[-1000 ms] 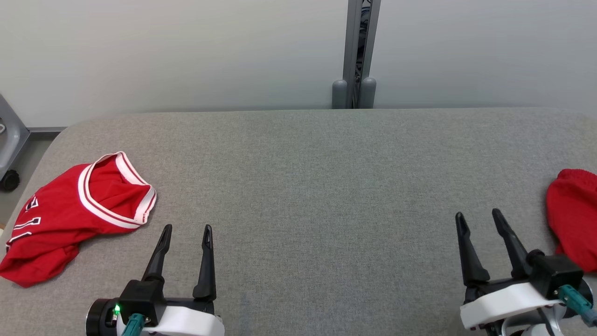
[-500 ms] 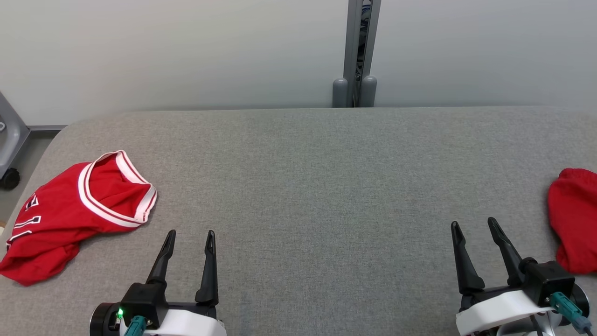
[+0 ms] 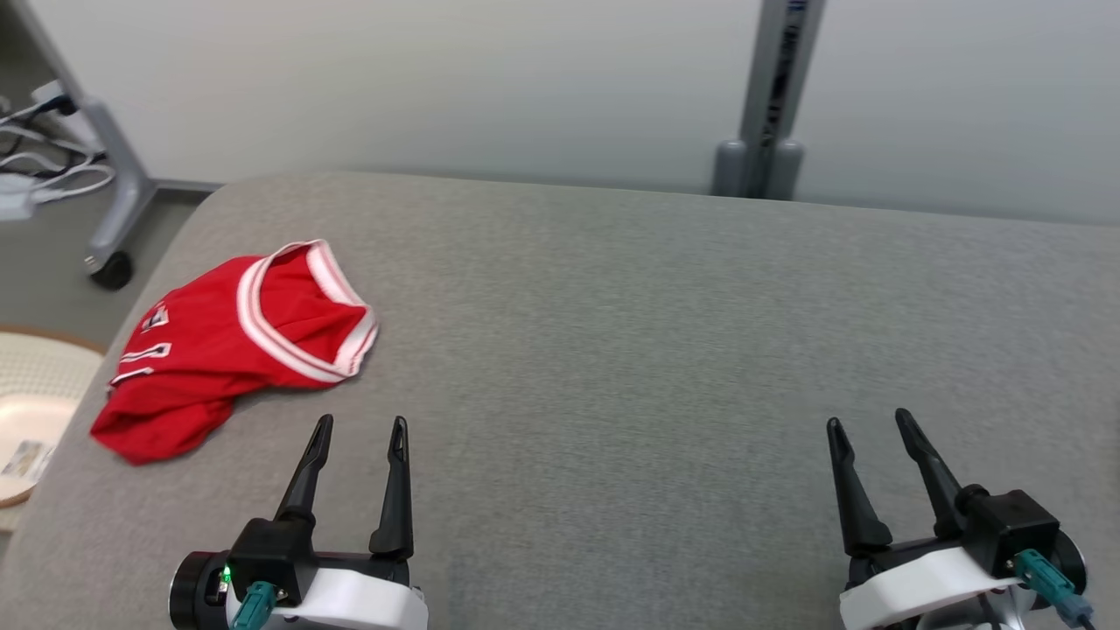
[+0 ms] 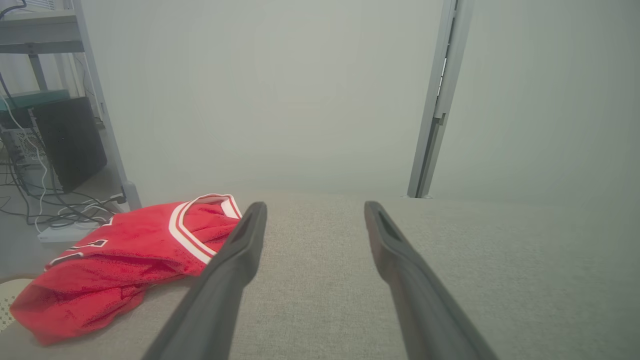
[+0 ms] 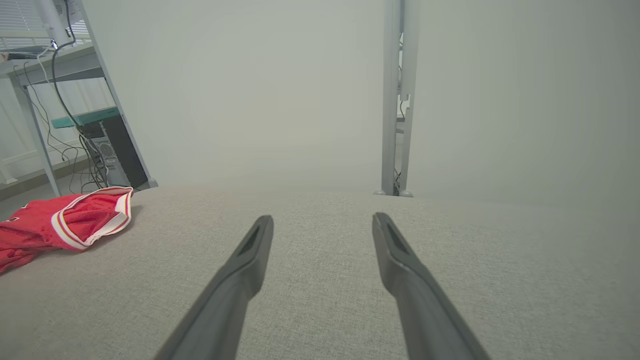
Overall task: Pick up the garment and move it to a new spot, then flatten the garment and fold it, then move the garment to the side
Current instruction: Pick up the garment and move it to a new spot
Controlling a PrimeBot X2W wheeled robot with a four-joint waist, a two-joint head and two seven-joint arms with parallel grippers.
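Head view: we see the red garment [image 3: 236, 350] crumpled at the left end of the grey surface [image 3: 612, 332], with the left gripper [image 3: 361, 423] and right gripper [image 3: 867, 418] both spread and empty. Left wrist view: garment near the left gripper. Right wrist view: garment well apart, far left.

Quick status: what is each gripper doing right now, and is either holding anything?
Left gripper: open, holding nothing, just short of the red garment.
Right gripper: open, holding nothing, over the bare grey surface.
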